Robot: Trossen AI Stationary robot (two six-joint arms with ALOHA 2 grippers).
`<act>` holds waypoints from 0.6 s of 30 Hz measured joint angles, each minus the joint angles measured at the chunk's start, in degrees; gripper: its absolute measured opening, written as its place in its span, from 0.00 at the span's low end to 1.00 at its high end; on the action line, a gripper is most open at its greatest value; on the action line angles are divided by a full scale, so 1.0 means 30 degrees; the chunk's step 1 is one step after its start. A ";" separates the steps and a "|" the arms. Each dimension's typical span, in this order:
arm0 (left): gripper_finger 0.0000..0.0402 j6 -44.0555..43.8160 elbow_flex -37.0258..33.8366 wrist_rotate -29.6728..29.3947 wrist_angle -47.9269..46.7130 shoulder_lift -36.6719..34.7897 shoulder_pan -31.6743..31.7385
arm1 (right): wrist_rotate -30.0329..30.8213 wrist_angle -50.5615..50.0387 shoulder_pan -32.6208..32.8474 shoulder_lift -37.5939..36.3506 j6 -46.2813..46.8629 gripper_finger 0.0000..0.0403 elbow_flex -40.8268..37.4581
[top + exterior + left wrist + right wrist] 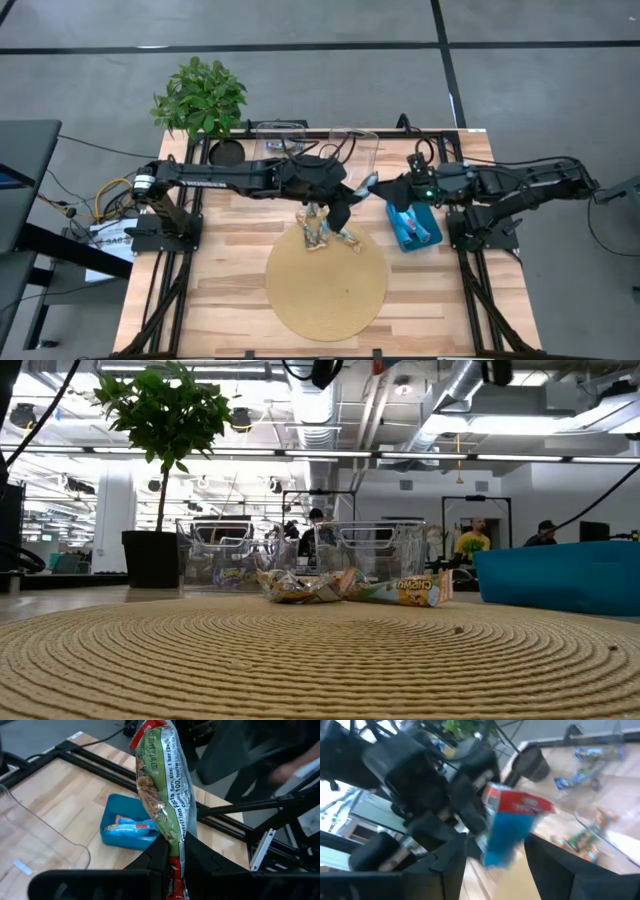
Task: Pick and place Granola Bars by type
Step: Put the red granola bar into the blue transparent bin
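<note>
high view shows the two arms meeting over the back middle of the wooden table [230, 290]. the left gripper [175, 851] has its fingers closed tight on a green granola bar [162, 785] with red ends, and the bar stands up between them. the right gripper [495, 851] is just beside the left one, above the table. a blue bar [507, 827] with a red end shows between its fingers, but this view is blurred and i cannot tell if the fingers press on it or stand apart from it.

a small heap of granola bars [325, 232] lies at the back edge of the round woven mat [325, 290]. in the low view these wrappers [350, 586] are in front of two clear bins [300, 550]. the teal tray [413, 226] sits to the right of the mat, near the right arm, and it holds blue bars [132, 826]. a potted plant [200, 98] stands at the back left corner of the table.
</note>
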 joint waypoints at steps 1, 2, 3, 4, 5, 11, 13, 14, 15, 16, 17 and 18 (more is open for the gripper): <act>0.08 -0.0014 -0.0007 0.0157 0.0233 0.0007 0.0007 | -0.0025 0.0238 -0.0107 0.0161 -0.0036 0.49 0.0020; 0.08 -0.0092 -0.0007 0.0287 0.0512 0.0007 0.0007 | -0.0106 0.0270 -0.0237 0.0321 -0.0072 0.50 0.0012; 0.08 -0.0234 -0.0007 0.0359 0.0752 0.0006 0.0006 | -0.0327 0.0378 -0.0375 0.0509 -0.0133 0.51 -0.0002; 0.08 -0.0309 -0.0007 0.0390 0.0863 0.0000 0.0000 | -0.0644 0.0688 -0.0499 0.0723 -0.0270 0.52 -0.0002; 0.08 -0.0309 -0.0007 0.0383 0.0824 0.0000 0.0000 | -0.0975 0.0956 -0.0581 0.0872 -0.0524 0.52 -0.0002; 0.08 -0.0316 -0.0007 0.0419 0.0624 0.0000 0.0039 | -0.1865 0.1674 -0.0740 0.1366 -0.0774 0.42 0.0005; 0.08 -0.0294 -0.0007 0.0418 0.0497 0.0000 0.0044 | -0.1859 0.1515 -0.0741 0.1359 -0.0910 0.33 -0.0002; 0.08 -0.0280 -0.0007 0.0383 0.0445 0.0000 0.0044 | -0.1888 0.1539 -0.0747 0.1358 -0.1039 0.28 0.0005; 0.08 -0.0287 -0.0007 0.0390 0.0419 0.0000 0.0044 | -0.1905 0.1542 -0.0747 0.1305 -0.1094 0.23 -0.0002; 0.08 -0.0294 -0.0007 0.0418 0.0412 0.0007 0.0037 | -0.1909 0.1525 -0.0740 0.1214 -0.1182 0.18 -0.0002; 0.08 -0.0294 -0.0007 0.0414 0.0406 0.0015 0.0064 | -0.1921 0.1545 -0.0740 0.1167 -0.1324 0.14 -0.0002; 0.08 -0.0294 -0.0002 0.0404 0.0375 0.0015 0.0100 | -0.1931 0.1595 -0.0740 0.1155 -0.1506 0.11 -0.0002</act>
